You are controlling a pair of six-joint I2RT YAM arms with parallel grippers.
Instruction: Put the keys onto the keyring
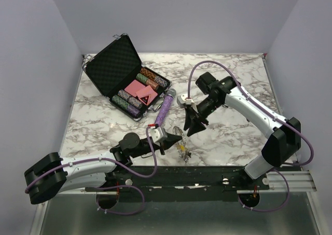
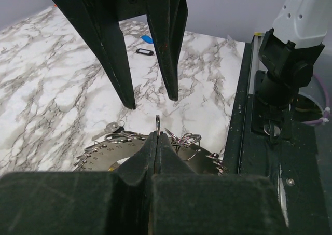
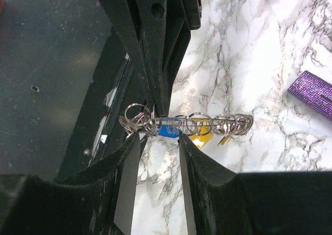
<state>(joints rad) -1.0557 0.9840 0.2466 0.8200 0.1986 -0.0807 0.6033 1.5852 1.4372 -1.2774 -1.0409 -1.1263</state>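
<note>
In the overhead view, the open case (image 1: 124, 79) lies far left of and beyond the keyring (image 1: 182, 143), and the purple tube (image 1: 165, 108) lies just beyond it. The left gripper (image 1: 174, 137) reaches the keyring from the left. Its jaws are pressed together on the keyring, holding it edge-up well above the marble table (image 1: 233, 90). The keys (image 3: 166, 130) already threaded hang along the edge of the keyring's numbered metal disc. Many are on small split rings, one has a blue cap and one a yellow cap (image 3: 199, 140). The right gripper (image 1: 191, 127) hangs just right of and above the keyring. Its jaws are apart, one on either side of the disc's edge, with nothing gripped between them. In the left wrist view, a small blue item (image 2: 147, 39) and a small black item (image 2: 144, 51) lie on the marble well beyond the keyring; they are too small to identify. Judgement: most of the threading appears to be done. If those two items are keys, they remain to be fetched and threaded on.
</note>
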